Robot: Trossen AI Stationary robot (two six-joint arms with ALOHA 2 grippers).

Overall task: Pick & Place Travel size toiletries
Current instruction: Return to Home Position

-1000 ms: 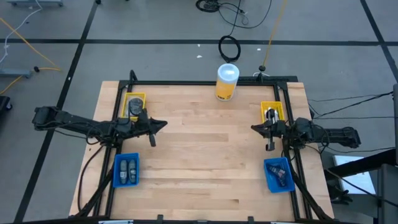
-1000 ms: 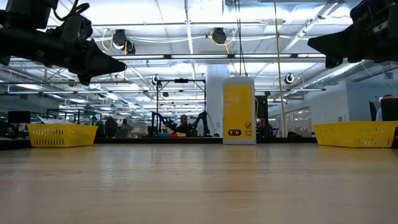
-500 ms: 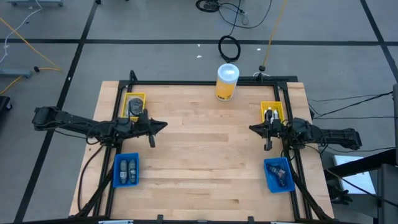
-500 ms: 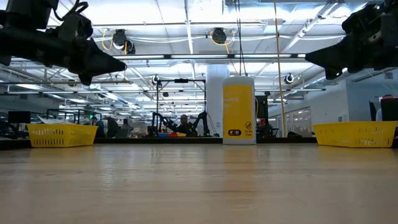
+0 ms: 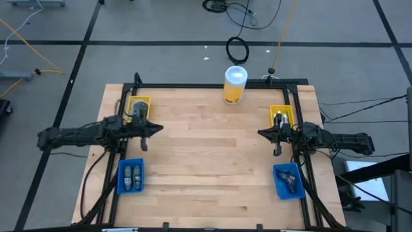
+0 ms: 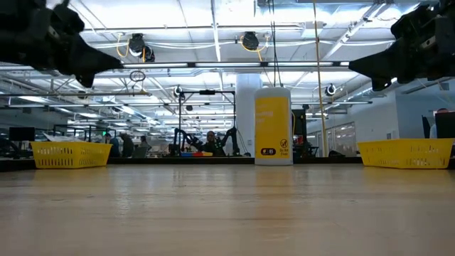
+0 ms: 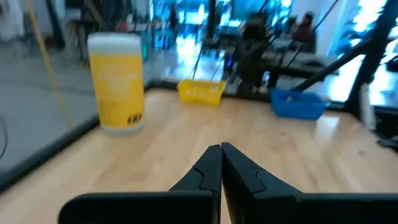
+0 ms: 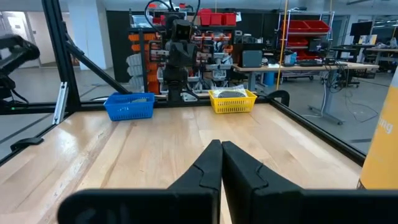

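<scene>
Since the earlier frame we see our left tool [image 5: 156, 127] pulled back toward frame left, closed and empty like the right tool [image 5: 262, 133], because the toiletries [image 5: 132, 174] already lie in the bins [image 5: 120, 185] at both desk [image 5: 206, 167] edges.

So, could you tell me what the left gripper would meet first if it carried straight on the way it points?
Probably the right gripper, facing it across the table. The left gripper, fingers shut, aims roughly there; the yellow container sits off to the side.
</scene>
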